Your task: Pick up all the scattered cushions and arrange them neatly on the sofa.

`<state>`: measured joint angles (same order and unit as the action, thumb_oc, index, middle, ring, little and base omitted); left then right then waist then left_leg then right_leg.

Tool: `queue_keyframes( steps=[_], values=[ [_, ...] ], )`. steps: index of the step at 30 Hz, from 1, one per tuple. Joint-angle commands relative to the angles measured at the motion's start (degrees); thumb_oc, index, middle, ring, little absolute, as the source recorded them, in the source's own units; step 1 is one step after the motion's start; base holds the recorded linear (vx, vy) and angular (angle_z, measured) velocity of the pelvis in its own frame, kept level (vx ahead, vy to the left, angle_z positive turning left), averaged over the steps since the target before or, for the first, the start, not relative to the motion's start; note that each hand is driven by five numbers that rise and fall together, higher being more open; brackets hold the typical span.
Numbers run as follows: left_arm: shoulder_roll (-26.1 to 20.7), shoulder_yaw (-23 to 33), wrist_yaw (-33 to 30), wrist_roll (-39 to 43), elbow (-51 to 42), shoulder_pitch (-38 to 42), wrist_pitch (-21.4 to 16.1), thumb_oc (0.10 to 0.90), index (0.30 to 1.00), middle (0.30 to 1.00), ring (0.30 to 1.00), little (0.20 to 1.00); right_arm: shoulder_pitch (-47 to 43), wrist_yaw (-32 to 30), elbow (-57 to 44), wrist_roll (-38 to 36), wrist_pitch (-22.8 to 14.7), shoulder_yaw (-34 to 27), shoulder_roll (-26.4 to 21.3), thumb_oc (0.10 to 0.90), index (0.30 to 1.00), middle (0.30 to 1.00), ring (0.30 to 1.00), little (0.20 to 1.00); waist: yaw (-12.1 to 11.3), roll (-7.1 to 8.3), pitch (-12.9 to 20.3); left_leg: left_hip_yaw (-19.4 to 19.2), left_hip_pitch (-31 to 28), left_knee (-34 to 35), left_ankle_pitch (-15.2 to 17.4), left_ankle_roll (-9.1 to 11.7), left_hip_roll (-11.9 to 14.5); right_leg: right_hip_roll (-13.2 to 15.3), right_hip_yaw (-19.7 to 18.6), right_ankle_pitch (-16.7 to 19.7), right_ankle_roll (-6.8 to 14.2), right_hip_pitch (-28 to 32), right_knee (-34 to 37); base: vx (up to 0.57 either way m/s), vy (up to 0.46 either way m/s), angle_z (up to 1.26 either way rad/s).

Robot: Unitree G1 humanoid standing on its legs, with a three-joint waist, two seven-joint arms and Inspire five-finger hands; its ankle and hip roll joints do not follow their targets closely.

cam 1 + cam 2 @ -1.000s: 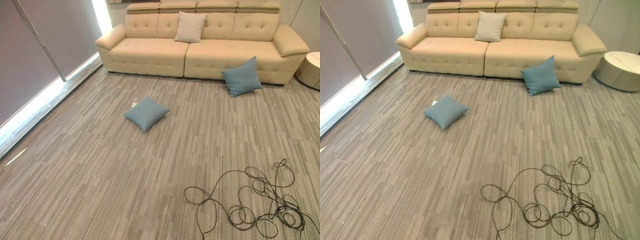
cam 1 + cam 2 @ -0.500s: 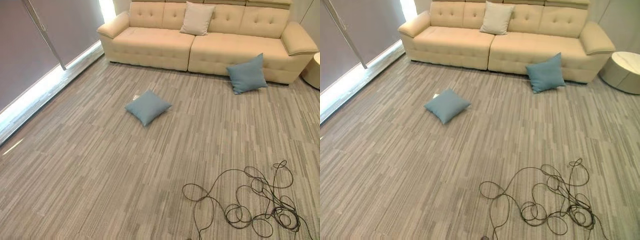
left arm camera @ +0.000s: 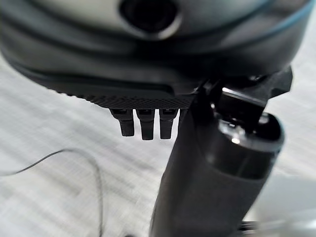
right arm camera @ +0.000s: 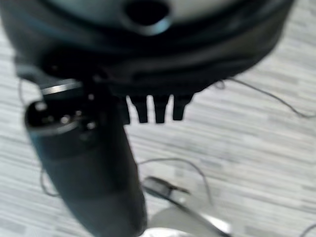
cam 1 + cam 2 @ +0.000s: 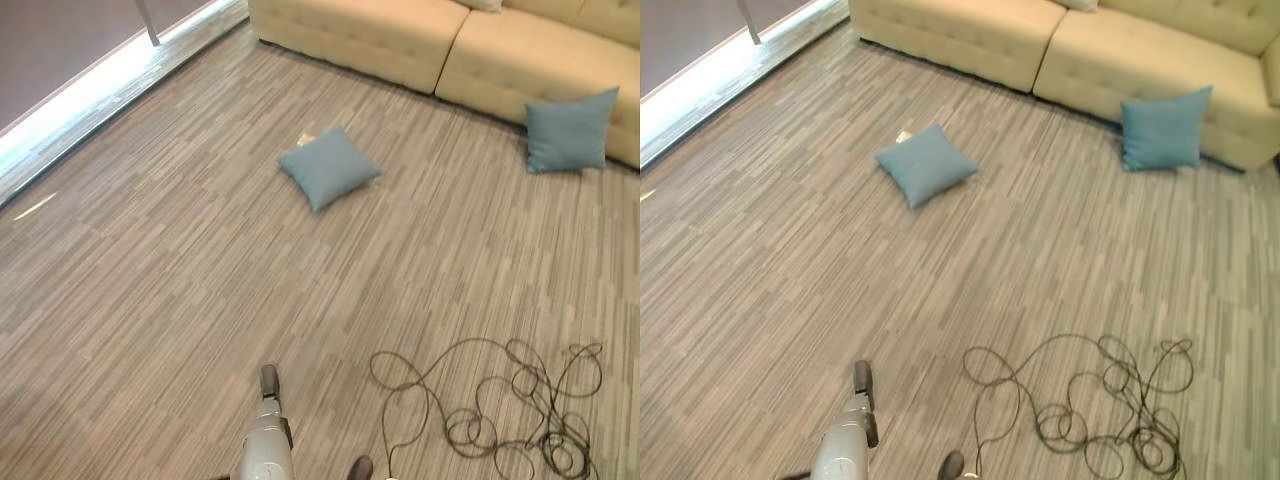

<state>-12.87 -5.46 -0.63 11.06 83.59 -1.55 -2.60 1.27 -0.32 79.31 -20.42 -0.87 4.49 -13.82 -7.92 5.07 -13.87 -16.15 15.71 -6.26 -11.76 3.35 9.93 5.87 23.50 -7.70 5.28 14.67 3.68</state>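
Since a second ago your head camera has tipped downward, and part of your own lower body has come into the eye views at the bottom edge; the cushions themselves lie where they lay. You have one blue cushion flat on the carpet, well out from the sofa front, with a small pale scrap just beside its far corner. A second blue cushion stands tilted against the sofa's front edge, toward its right end. Your left hand's fingers hang straight and close together over the carpet, holding nothing. Your right hand shows its fingers the same way, straight and side by side, empty.
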Motion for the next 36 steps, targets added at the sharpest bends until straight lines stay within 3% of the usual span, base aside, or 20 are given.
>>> queue_keyframes(
  steps=[1,2,3,5,9,12,13,14,17,20,21,22,23,24,25,27,29,32,34,36],
  values=[
    [-2.46,-2.51,-1.22,-4.96,-1.55,0.30,-0.69,0.800,0.900,0.900,0.900,0.900,-0.62,-1.10,-4.72,1.57,-1.18,-0.43,-3.29,0.800,0.900,0.900,0.900,0.900,-1.40,-0.29,0.56,0.08,-1.60,-3.90,8.68,0.00,-0.46,9.29,-3.75,5.35,6.41,-3.96,-27.07,0.42,0.374,0.07],
    [-3.24,-3.16,-1.62,-5.14,-2.15,1.00,-0.60,0.800,0.900,0.900,0.900,0.900,-1.03,-1.71,-6.27,2.35,-1.70,-0.37,-4.39,0.800,0.900,0.900,0.900,0.900,-0.48,-0.53,0.31,-0.12,-3.77,-3.28,10.00,-1.10,-1.74,10.29,-4.69,9.88,6.48,-6.57,-32.18,0.58,0.505,0.25],
    [-4.01,-3.72,-1.82,-4.96,-2.71,2.21,-0.66,0.800,0.900,0.900,0.900,0.900,-2.23,-2.12,-7.42,2.62,-1.88,-0.26,-5.33,0.800,0.900,0.900,0.900,0.900,0.85,-1.39,-0.25,0.41,-6.31,-1.97,10.92,-1.90,-2.23,9.86,-6.53,11.63,6.28,-10.19,-37.81,0.42,0.344,0.41],
    [-5.19,-4.32,-2.26,-3.76,-4.59,4.81,-1.19,0.800,0.900,0.900,0.900,0.900,-4.01,-2.66,-8.38,2.83,-2.20,-0.05,-6.10,0.800,0.900,0.900,0.900,0.900,3.39,-2.91,-1.54,1.06,-10.99,0.67,12.27,-2.59,-2.86,8.78,-6.17,9.43,5.61,-16.80,-42.25,0.43,0.235,0.32],
    [-5.02,-4.58,-2.39,-0.59,-7.86,7.70,-2.43,0.800,0.900,0.900,0.900,0.900,-3.10,-2.82,-8.84,3.97,-2.23,1.37,-5.12,0.800,0.900,0.900,0.900,0.900,6.80,-2.76,-2.70,1.41,-18.54,2.59,16.69,-1.68,-4.80,9.86,1.41,6.35,4.11,-20.33,-26.83,0.47,0.045,0.26],
    [-3.58,-6.71,-3.11,-3.17,-7.69,9.38,-2.55,0.800,0.900,0.900,0.900,0.900,-2.74,-2.76,-8.13,2.95,-1.82,1.02,-4.54,0.800,0.900,0.900,0.900,0.900,9.60,-2.55,-3.10,1.93,-23.32,2.86,20.82,0.16,-5.69,9.70,1.47,10.86,5.72,-23.45,-9.44,0.47,-0.058,0.25],
    [-3.57,-6.71,-3.11,-3.17,-7.69,9.38,-2.55,0.800,0.900,0.900,0.900,0.900,-2.74,-2.76,-8.13,2.95,-1.82,1.02,-4.55,0.800,0.900,0.900,0.900,0.900,9.61,-2.57,-3.14,1.93,-23.36,2.86,20.83,0.17,-5.67,9.67,1.49,10.88,5.72,-23.39,-9.40,0.62,-0.092,0.18],
    [-3.51,-7.90,-3.64,-6.87,-6.66,9.72,-2.29,0.800,0.900,0.900,0.900,0.900,-2.53,-2.64,-7.96,2.16,-1.50,-0.01,-4.36,0.800,0.900,0.900,0.900,0.900,11.37,-3.24,-2.61,2.13,-26.69,3.48,23.17,1.52,-4.95,11.15,1.07,12.36,7.58,-26.53,-4.09,0.41,-0.067,0.14],
    [-2.92,-7.99,-3.46,-8.53,-5.23,8.84,-2.23,0.800,0.900,0.900,0.900,0.900,-1.66,-2.58,-7.45,1.83,-1.17,-1.14,-4.62,0.800,0.900,0.900,0.900,0.900,12.60,-4.10,-2.15,1.71,-29.68,3.64,24.55,2.41,-4.20,12.33,2.69,14.59,7.96,-27.99,-1.93,0.56,-0.123,0.20],
    [-2.08,-7.43,-2.72,-9.10,-3.36,6.44,-1.99,0.800,0.900,0.900,0.900,0.900,-0.01,-2.48,-6.00,0.32,-1.34,-3.06,-5.16,0.800,0.900,0.900,0.900,0.900,14.48,-4.24,0.31,3.96,-32.71,1.17,26.72,3.39,-4.61,11.64,0.27,16.07,7.16,-27.01,-4.01,0.55,-0.169,0.36],
    [-1.21,-7.09,-2.33,-8.44,-3.24,4.84,-2.00,0.800,0.900,0.900,0.900,0.900,-0.24,-2.65,-4.74,-0.01,-1.22,-3.96,-6.69,0.800,0.900,0.900,0.900,0.900,14.61,-5.71,0.84,4.86,-29.98,-8.74,21.47,5.54,-1.55,9.04,0.56,14.53,4.87,-26.12,-6.49,0.65,-0.369,0.45],
    [-1.16,-6.35,-2.26,-7.06,-3.17,4.35,-1.89,0.800,0.900,0.900,0.900,0.900,-0.67,-3.13,-4.52,-0.53,-1.43,-4.04,-7.16,0.800,0.900,0.900,0.900,0.900,13.60,-6.09,0.26,5.91,-26.28,-19.52,14.44,7.18,1.21,6.74,0.85,12.49,2.16,-24.44,-7.26,0.51,-0.428,0.49],
    [-1.11,-5.94,-1.98,-6.56,-3.37,4.12,-1.68,0.800,0.900,0.900,0.900,0.900,-0.76,-3.17,-4.28,-0.60,-1.46,-3.94,-7.51,0.800,0.900,0.900,0.900,0.900,13.07,-5.85,-0.10,6.54,-23.12,-27.42,11.83,6.99,2.88,5.30,1.58,11.01,0.50,-22.84,-7.15,0.34,-0.402,0.26],
    [-1.21,-5.28,-2.17,-5.17,-3.70,3.62,-1.47,0.800,0.900,0.900,0.900,0.900,-1.12,-3.17,-4.40,-0.60,-1.70,-3.08,-7.88,0.800,0.900,0.900,0.900,0.900,11.30,-4.70,-1.12,8.43,-19.82,-35.26,8.70,6.50,2.08,4.34,1.75,9.59,-1.38,-20.27,-6.62,0.41,-0.458,-0.24],
    [-1.57,-4.75,-2.06,-4.04,-4.23,3.69,-1.35,0.800,0.900,0.900,0.900,0.900,-2.20,-3.41,-5.05,-0.76,-1.83,-2.42,-9.11,0.800,0.900,0.900,0.900,0.900,8.98,-3.33,-2.74,8.71,-14.52,-43.02,10.02,5.18,2.37,2.73,0.96,7.63,-2.99,-16.55,-5.37,0.47,-0.405,-0.69],
    [-1.79,-3.98,-1.89,-2.59,-4.44,3.88,-1.46,0.800,0.900,0.900,0.900,0.900,-2.85,-3.54,-5.36,-1.25,-2.18,-2.35,-9.66,0.800,0.900,0.900,0.900,0.900,7.42,-2.94,-3.38,8.39,-10.87,-43.30,12.39,4.46,1.73,1.99,0.45,6.65,-3.16,-14.77,-4.68,0.39,-0.168,-0.83],
    [-1.92,-2.25,-1.94,-0.31,-3.95,3.17,-1.70,0.800,0.900,0.900,0.900,0.900,-3.82,-3.56,-6.59,-1.88,-3.02,-1.91,-10.01,0.800,0.900,0.900,0.900,0.900,4.00,-3.11,-3.03,6.10,-3.91,-32.89,14.33,2.72,-1.01,-0.23,-1.80,4.34,-2.59,-10.61,-2.83,0.52,0.028,-0.28],
    [-2.13,-0.79,-2.32,0.99,-3.58,2.35,-1.72,0.800,0.900,0.900,0.900,0.900,-4.19,-3.96,-7.76,-1.49,-3.69,-0.98,-9.60,0.800,0.900,0.900,0.900,0.900,1.75,-3.67,-2.85,5.25,-2.48,-19.65,14.25,1.74,-1.89,-1.41,-2.75,2.52,-1.67,-8.58,-2.54,0.31,0.080,-0.24],
    [-2.44,0.63,-2.54,1.58,-3.38,1.80,-1.67,0.800,0.900,0.900,0.900,0.900,-4.35,-4.66,-8.88,-0.88,-4.30,-0.45,-8.99,0.800,0.900,0.900,0.900,0.900,0.61,-4.37,-2.20,4.21,-2.61,-6.13,8.19,2.75,-0.63,-3.00,-2.32,0.91,-0.95,-6.00,-1.99,0.47,0.133,-0.22],
    [-2.89,2.12,-3.04,3.34,-3.38,1.64,-1.69,0.800,0.900,0.900,0.900,0.900,-5.13,-5.72,-10.05,-0.71,-4.76,0.00,-8.37,0.800,0.900,0.900,0.900,0.900,-0.63,-4.27,-2.81,1.32,-1.22,-0.21,5.32,3.77,1.22,-4.02,-1.61,-1.35,-0.63,-3.36,-2.22,0.55,0.144,-0.07]
  ],
)
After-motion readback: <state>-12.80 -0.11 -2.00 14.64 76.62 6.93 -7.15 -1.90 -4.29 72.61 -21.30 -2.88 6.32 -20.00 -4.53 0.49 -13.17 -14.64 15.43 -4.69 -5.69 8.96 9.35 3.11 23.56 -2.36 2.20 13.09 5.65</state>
